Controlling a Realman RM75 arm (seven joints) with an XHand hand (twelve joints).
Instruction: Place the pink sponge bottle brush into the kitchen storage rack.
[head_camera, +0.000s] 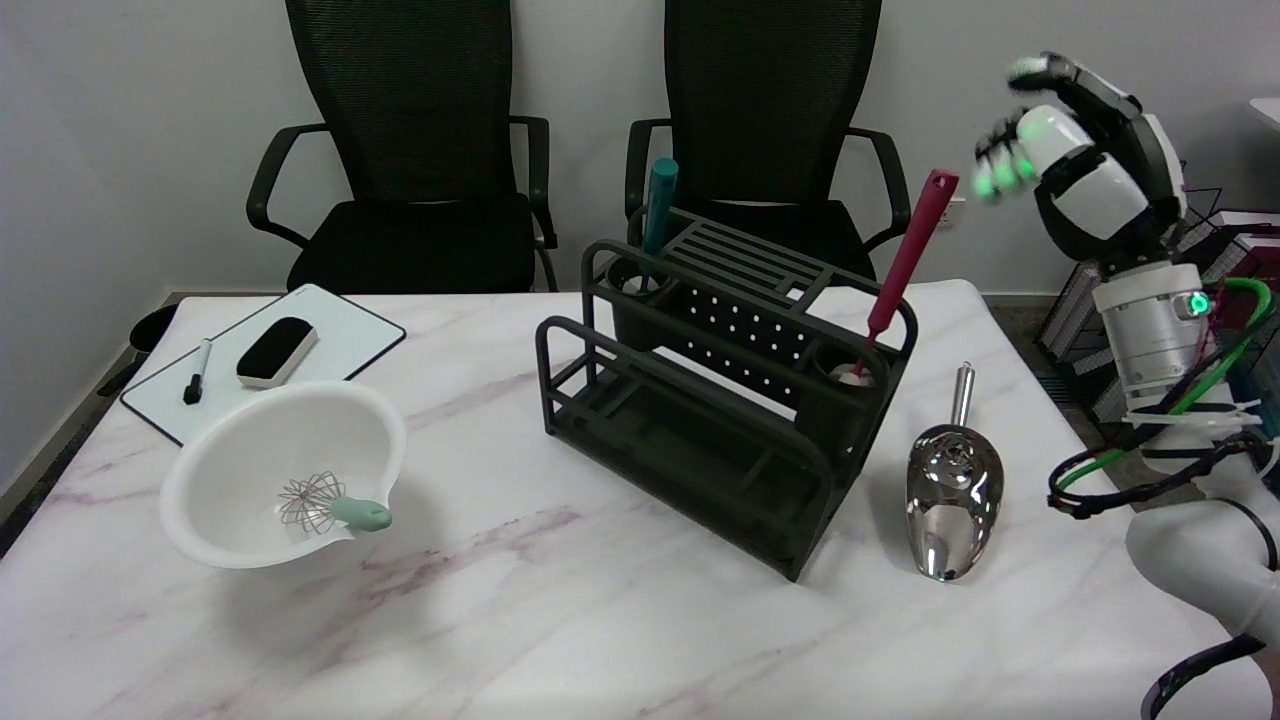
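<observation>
I see my robot hand (1075, 150) raised in the air right of the rack, fingers curled, holding nothing. The pink bottle brush (905, 265) stands tilted in the round right-end cup of the black slatted storage rack (700, 400) on the marbled desk (560, 600).

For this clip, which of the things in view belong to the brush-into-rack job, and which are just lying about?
Job: pink bottle brush, standing in the rack's right-hand cup; black storage rack; right hand, raised beside it, holding nothing.

Lying about: teal-handled brush, metal scoop, white bowl with whisk, whiteboard, eraser, marker, two chairs.
</observation>
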